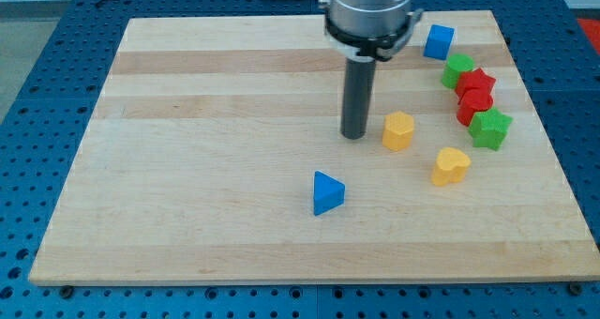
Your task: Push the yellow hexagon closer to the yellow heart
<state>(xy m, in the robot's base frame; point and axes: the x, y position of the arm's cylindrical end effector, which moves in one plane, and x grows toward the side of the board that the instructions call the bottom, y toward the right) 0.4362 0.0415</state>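
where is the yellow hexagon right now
The yellow hexagon sits right of the board's centre, just to the view's right of my tip, with the yellow heart lower right of it.

Single camera, raised front view angled down, whole wooden board point(234, 94) in frame, mid-distance

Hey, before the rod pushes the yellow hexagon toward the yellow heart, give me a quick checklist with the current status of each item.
1. My tip sits just to the view's left of the yellow hexagon block: ok.
2. Tip touching the hexagon: cannot tell; a narrow gap seems to show.
3. The yellow heart block lies toward the view's lower right of the hexagon, apart from it: ok.
4. Bare wooden board between hexagon and heart: ok.
5. Tip lined up behind the hexagon for that diagonal: not ok; it looks set for a push straight to the view's right.
6. The blue triangular block is outside the path: ok.
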